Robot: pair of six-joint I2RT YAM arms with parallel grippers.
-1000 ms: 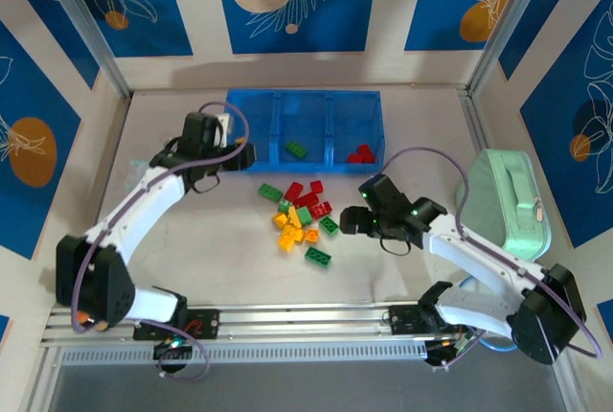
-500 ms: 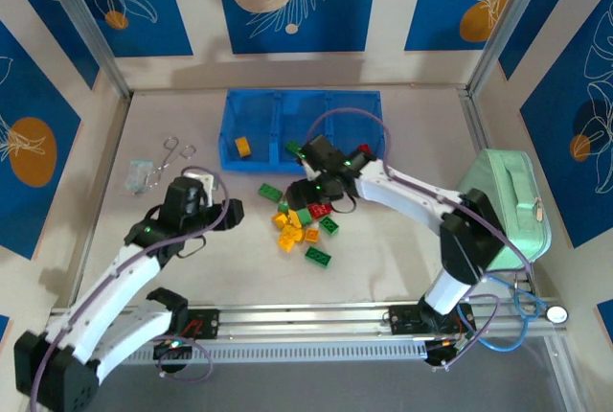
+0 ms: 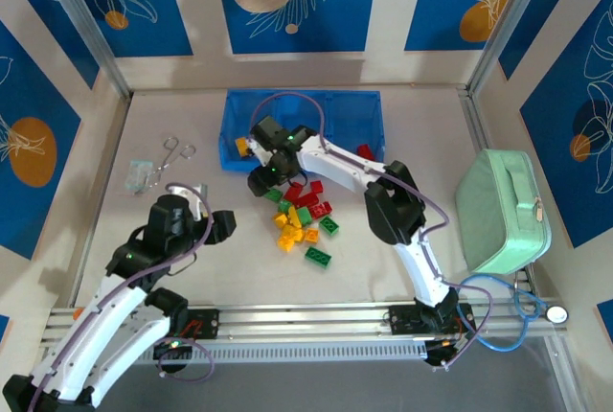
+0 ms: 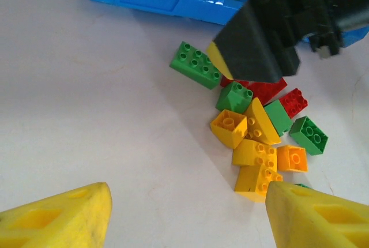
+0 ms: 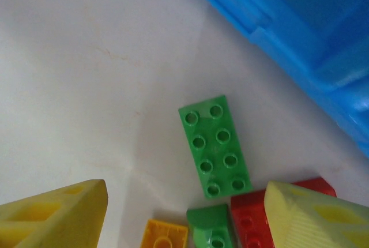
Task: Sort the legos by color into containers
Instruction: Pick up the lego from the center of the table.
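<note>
Pale bench (image 3: 431, 134): a green lego (image 5: 215, 146) beside the tray (image 3: 230, 129) is targeted by the parted right end effector (image 3: 262, 179); grasping is needed next.

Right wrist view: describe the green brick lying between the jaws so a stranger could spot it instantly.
The blue tray sits far back on the table, a loose lego pile just before it. At the pile's tray-side edge lies the long green brick, flat, studs up, two rows of four, longer than the small green one beside it.
</note>
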